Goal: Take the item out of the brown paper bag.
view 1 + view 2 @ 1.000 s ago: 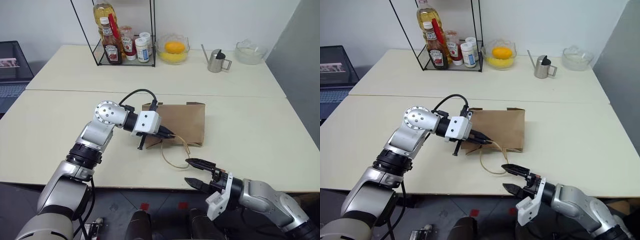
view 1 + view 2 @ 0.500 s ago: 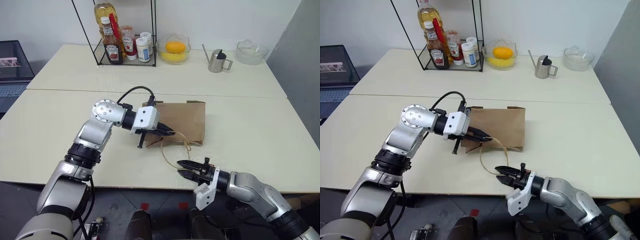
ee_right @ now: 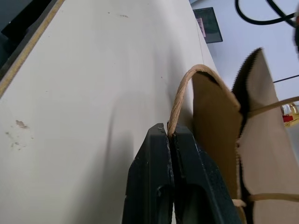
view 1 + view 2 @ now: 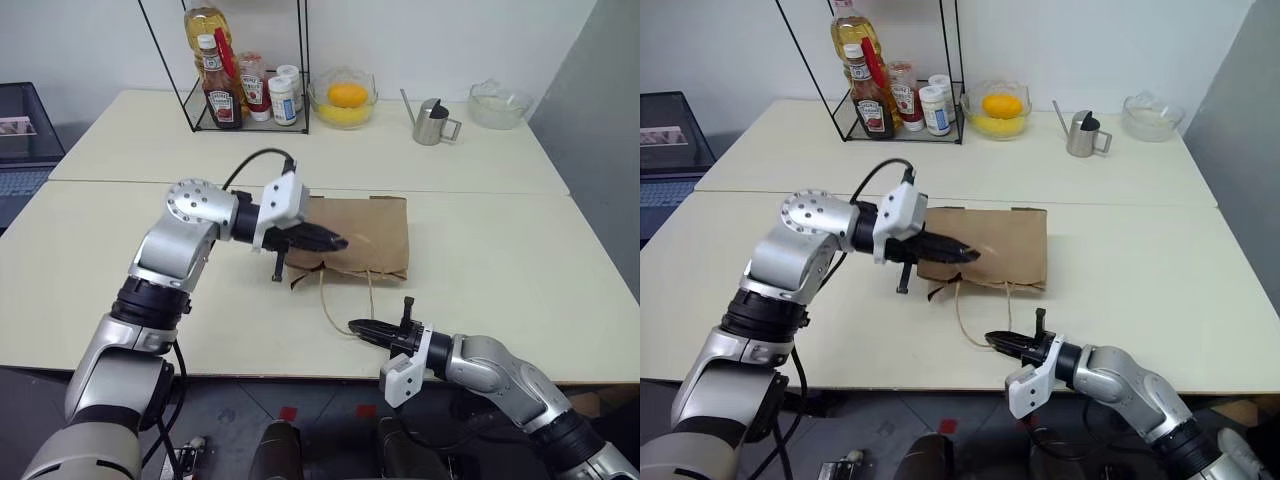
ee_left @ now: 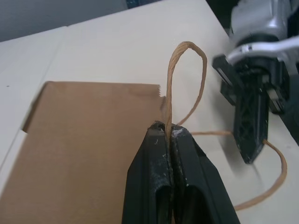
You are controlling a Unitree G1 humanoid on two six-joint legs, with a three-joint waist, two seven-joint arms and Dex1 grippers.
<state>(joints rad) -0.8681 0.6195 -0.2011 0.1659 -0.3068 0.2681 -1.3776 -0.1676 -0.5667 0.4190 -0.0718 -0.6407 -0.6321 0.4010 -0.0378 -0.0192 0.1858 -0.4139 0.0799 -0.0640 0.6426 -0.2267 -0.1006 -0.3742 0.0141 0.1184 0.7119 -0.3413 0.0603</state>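
Brown paper bag [image 4: 360,236] lies flat on the near table [image 4: 520,270], mouth end toward the robot, two tan looped handles trailing from that edge. Landmark for all positions: the bag. Left gripper [image 4: 335,241] sits over the bag's near-left corner, raised off the table surface; jaws pressed together on one looped handle [image 5: 186,74], the cord running up between the fingertips and arching clear above them in the left wrist view. Right gripper [image 4: 357,327] is on the robot's side of the bag, near the table's front edge, well apart from the bag body; jaws also clamped tight, on the second handle [image 3: 181,92], whose cord emerges from between the fingertips and curves back toward the bag's opening in the right wrist view. That second handle lies as a long loop on the table between bag and right gripper. In the right wrist view the bag's mouth shows a serrated paper edge, slightly parted. The item, the small orange drink bottle, cannot be made out; presumably inside the bag, but the frames do not confirm it. Beyond the bag on the far table: wire rack [image 4: 250,70] with ketchup bottles and a yellow oil bottle behind and to the left; glass bowl with yellow fruit [image 4: 343,98] straight behind; small metal pitcher [image 4: 432,121] and a clear glass bowl [image 4: 497,103] behind to the right.
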